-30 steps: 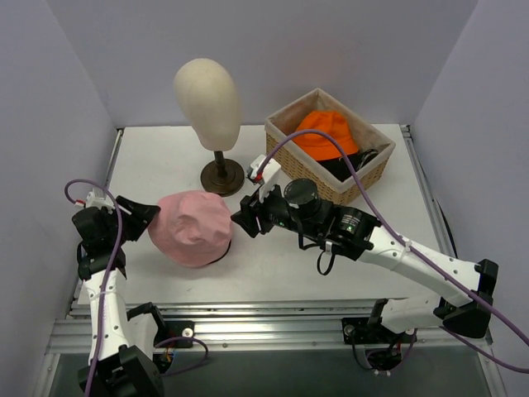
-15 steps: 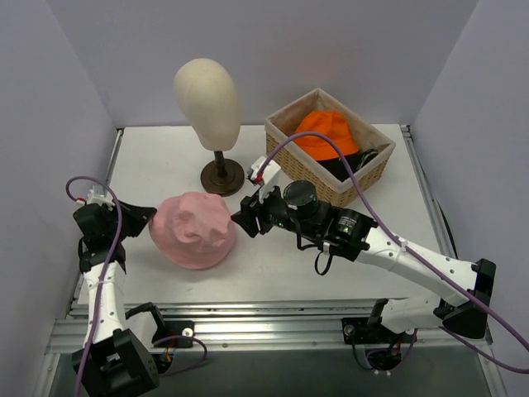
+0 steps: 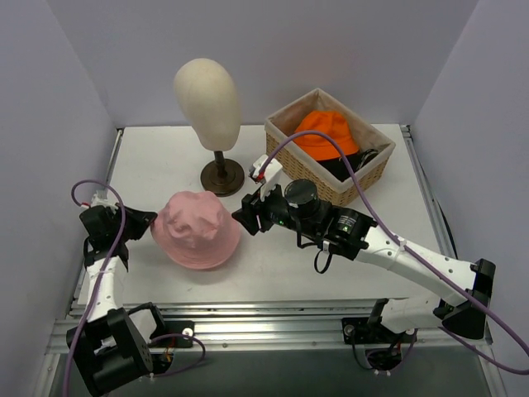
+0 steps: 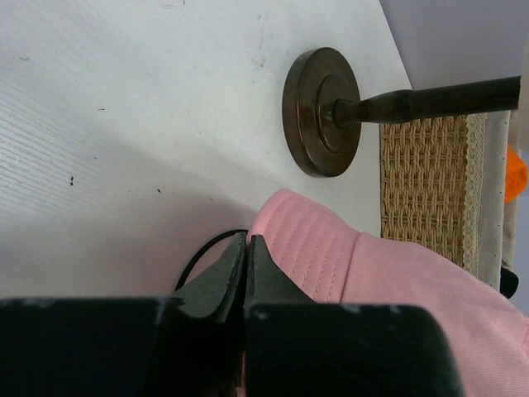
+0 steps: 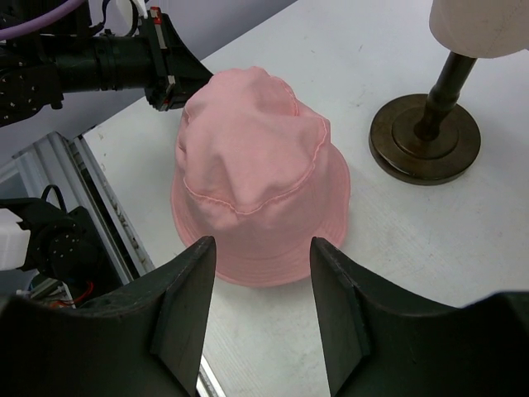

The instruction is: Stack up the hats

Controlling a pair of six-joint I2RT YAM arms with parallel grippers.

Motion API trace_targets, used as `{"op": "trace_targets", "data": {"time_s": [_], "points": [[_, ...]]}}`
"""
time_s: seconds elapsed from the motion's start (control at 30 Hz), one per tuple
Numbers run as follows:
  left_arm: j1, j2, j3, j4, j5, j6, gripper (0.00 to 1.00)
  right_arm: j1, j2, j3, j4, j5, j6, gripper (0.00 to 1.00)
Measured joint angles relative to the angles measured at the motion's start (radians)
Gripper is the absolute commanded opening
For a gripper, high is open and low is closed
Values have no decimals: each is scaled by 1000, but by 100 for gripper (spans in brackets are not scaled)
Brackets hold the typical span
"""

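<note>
A pale pink bucket hat (image 3: 198,231) sits crown up on the white table, left of centre. My left gripper (image 3: 151,219) is shut, and its tips pinch the hat's left brim (image 4: 331,256); I see pink fabric on both sides of the tips. A thin black curved edge (image 4: 198,252) shows on the table beside those fingers. My right gripper (image 3: 244,217) hangs open just right of the pink hat (image 5: 256,190), nothing between its fingers. A bright orange hat (image 3: 324,132) lies in the wicker basket on top of something black (image 3: 354,165).
The wicker basket (image 3: 285,136) stands at the back right. A cream mannequin head (image 3: 207,99) rises on a dark stand with a round base (image 3: 221,176) just behind the pink hat. Purple walls close in the table on three sides.
My left gripper went from open to shut at the pink hat's left edge. The hat shifted a little right and its brim spread out, covering a dark edge below it. The right arm barely moved.
</note>
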Motion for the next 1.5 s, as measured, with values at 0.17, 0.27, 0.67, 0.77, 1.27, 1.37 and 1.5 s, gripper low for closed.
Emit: {"op": "trace_targets", "data": {"time_s": [0.17, 0.27, 0.67, 0.77, 1.27, 1.37, 1.5], "points": [[0, 29, -17, 48, 0, -1, 2, -2, 0, -6, 15, -10, 5, 45], [-5, 45, -22, 77, 0, -1, 4, -5, 6, -10, 27, -14, 12, 45], [-40, 79, -22, 108, -41, 5, 11, -5, 48, -10, 37, -26, 19, 46], [-53, 90, -22, 109, -48, 11, 18, -5, 48, -10, 39, -28, 19, 46], [-58, -31, 12, -31, -181, 19, 82, -7, 48, -10, 37, -22, 19, 46], [-58, -47, 93, -101, -215, 25, 96, -21, 46, -10, 35, -8, 27, 45], [-58, -48, 249, -200, -229, 56, 94, -74, 32, -5, 7, 39, 51, 45]]}}
